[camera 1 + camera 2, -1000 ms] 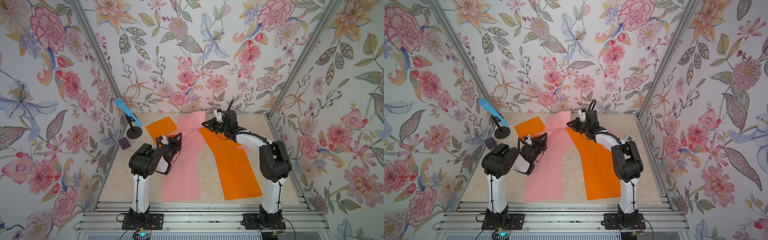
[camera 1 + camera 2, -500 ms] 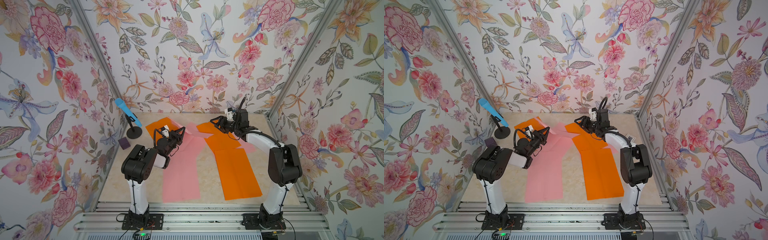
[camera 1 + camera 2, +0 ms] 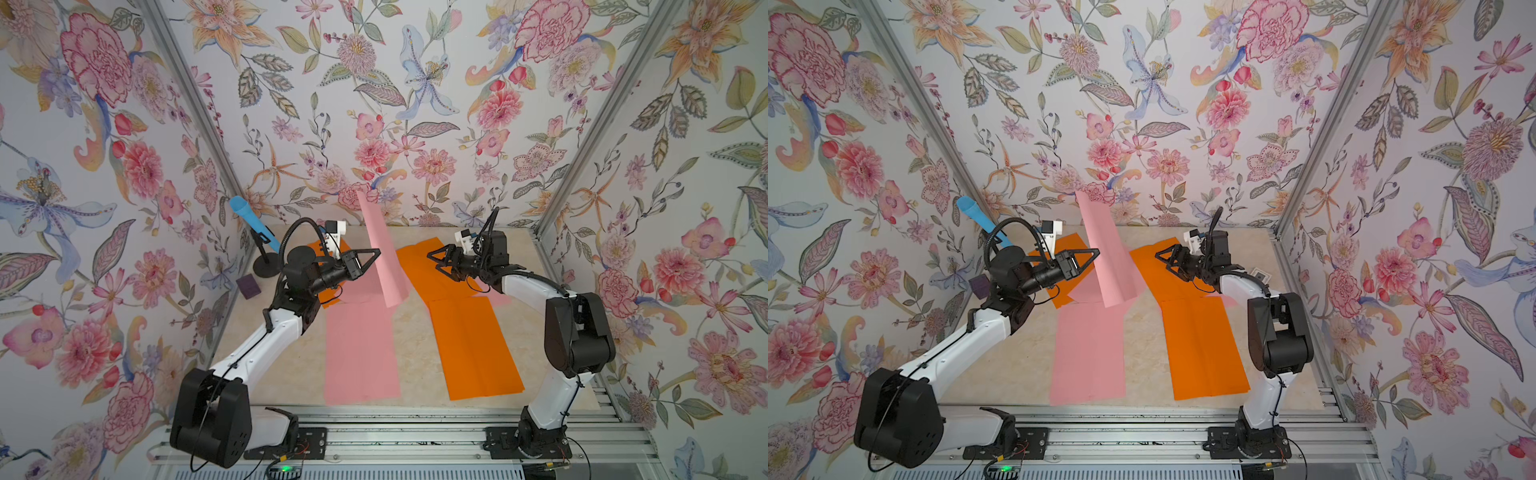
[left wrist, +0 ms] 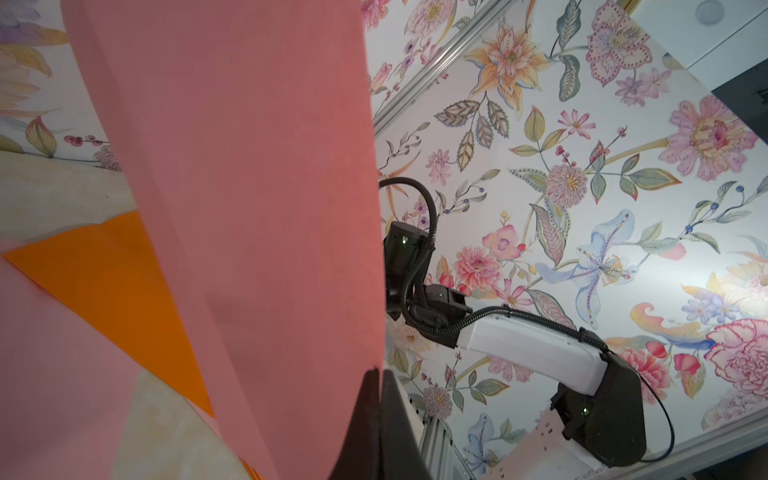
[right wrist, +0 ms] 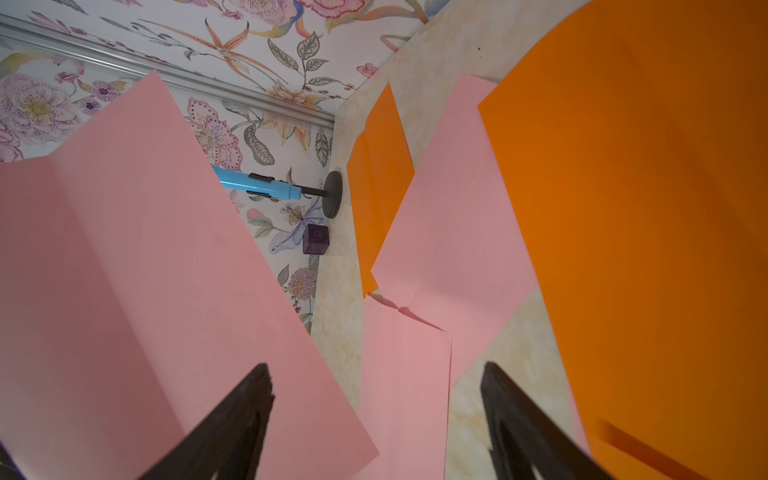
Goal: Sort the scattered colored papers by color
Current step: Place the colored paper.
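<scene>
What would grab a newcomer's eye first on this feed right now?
The pink sheet standing nearly upright in mid-air above the middle of the table, pinched by the shut left gripper. Next, the bright orange paper lying flat on the right arm's side, with the open right gripper over its far end.
</scene>
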`<state>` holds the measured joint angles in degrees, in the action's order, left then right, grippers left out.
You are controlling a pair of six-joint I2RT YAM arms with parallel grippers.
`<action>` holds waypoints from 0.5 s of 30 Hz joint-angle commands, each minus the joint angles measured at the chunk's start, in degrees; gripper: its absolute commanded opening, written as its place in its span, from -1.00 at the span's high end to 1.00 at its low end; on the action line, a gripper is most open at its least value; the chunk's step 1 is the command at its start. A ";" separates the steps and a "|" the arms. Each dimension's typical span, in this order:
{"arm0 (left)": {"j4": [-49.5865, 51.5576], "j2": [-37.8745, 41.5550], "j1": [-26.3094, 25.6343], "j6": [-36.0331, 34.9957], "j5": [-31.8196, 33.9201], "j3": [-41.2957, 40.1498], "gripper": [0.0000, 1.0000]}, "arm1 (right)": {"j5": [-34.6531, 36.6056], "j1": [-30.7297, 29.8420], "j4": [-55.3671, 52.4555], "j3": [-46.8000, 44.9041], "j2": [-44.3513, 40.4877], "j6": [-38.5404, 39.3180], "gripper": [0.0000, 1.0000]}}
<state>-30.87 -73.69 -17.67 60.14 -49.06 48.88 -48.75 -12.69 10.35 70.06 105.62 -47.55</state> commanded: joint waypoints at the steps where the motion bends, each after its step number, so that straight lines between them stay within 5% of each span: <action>1: 5.95 3.99 0.09 -4.18 -4.98 -9.84 1.00 | -5.06 -1.35 8.01 -1.92 -1.20 -3.66 -0.64; 6: -3.49 11.92 0.26 5.48 -8.03 -26.36 1.00 | -6.91 -2.39 13.27 -4.91 -0.40 -7.18 -0.65; 10: 24.08 17.04 1.63 -9.48 -3.95 -26.70 1.00 | -7.11 -2.18 13.35 -5.16 -0.33 -7.13 -0.65; 15: 33.78 18.40 6.74 -17.44 -2.54 -26.21 1.00 | -7.22 -3.00 13.97 -6.33 -0.42 -6.94 -0.65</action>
<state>-6.31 -55.79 -12.38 50.02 -53.12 21.30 -54.74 -15.29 21.87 65.06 105.62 -53.49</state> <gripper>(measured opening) 0.045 0.828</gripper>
